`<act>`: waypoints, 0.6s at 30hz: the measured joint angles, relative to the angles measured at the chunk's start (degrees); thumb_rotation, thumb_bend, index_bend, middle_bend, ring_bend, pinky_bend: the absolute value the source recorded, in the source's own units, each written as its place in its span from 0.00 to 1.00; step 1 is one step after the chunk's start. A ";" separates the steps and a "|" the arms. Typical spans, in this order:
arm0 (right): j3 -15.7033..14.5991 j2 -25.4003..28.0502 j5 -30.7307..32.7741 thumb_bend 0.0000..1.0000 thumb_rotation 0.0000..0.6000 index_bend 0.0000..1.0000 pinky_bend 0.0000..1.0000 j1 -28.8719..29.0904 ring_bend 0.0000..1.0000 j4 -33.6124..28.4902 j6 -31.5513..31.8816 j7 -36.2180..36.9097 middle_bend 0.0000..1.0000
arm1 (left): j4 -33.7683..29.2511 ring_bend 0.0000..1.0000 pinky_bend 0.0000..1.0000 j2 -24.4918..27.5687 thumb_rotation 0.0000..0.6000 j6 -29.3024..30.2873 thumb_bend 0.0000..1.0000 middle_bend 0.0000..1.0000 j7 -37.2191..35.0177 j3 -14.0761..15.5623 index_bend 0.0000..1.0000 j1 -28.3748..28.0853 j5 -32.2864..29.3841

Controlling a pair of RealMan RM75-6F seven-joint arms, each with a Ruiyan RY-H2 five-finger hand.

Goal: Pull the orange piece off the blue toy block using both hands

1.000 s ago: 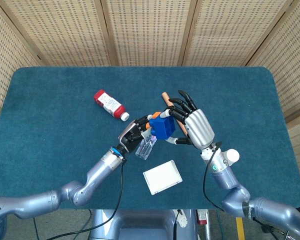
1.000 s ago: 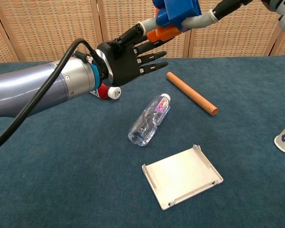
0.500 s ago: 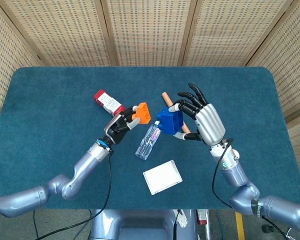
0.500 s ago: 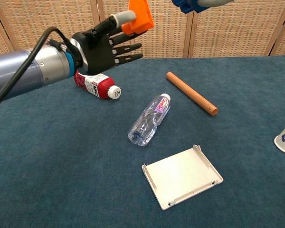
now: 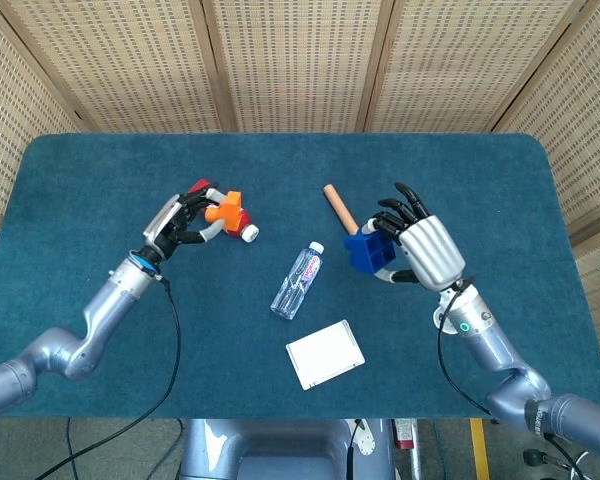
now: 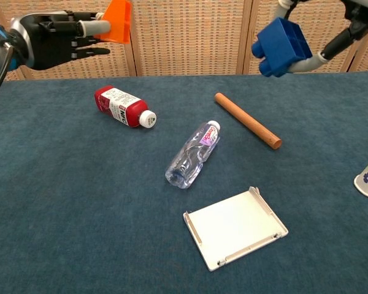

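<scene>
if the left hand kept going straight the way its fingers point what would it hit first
Probably nothing close. The left hand holds the orange piece in the air, fingers pointing across toward the blue toy block in the right hand. The red bottle lies lower, on the table; depth is unclear.

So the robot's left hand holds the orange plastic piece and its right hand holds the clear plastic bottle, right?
Not quite. The left hand holds the orange plastic piece, but the right hand holds the blue toy block. The chest view shows the clear plastic bottle lying on the table.
</scene>
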 measured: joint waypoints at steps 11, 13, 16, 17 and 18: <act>-2.19 -0.95 4.70 0.00 1.00 0.14 0.00 0.20 0.00 3.05 -8.30 -6.37 0.04 | 4.53 0.00 0.00 6.46 1.00 -1.17 0.49 0.41 29.03 6.09 0.51 0.70 -0.04; -2.48 -0.60 5.84 0.00 1.00 0.06 0.00 0.34 0.00 2.59 -10.34 -7.52 0.00 | 5.28 0.00 0.00 6.22 1.00 -0.90 0.38 0.25 33.29 6.80 0.26 0.97 -1.45; -2.56 0.38 8.50 0.00 1.00 0.03 0.00 0.52 0.00 0.59 -13.32 -9.27 0.00 | 6.49 0.00 0.00 5.26 1.00 -0.21 0.19 0.06 38.89 7.84 0.00 1.36 -4.14; -2.48 0.82 9.27 0.00 1.00 0.02 0.00 0.53 0.00 -0.45 -13.74 -9.84 0.00 | 6.89 0.00 0.00 4.69 1.00 0.33 0.17 0.03 40.44 8.13 0.00 1.52 -5.20; -2.40 1.18 9.61 0.00 1.00 0.02 0.00 0.51 0.00 -1.19 -13.82 -10.22 0.00 | 7.08 0.00 0.00 4.27 1.00 0.85 0.15 0.01 41.13 8.28 0.00 1.66 -5.90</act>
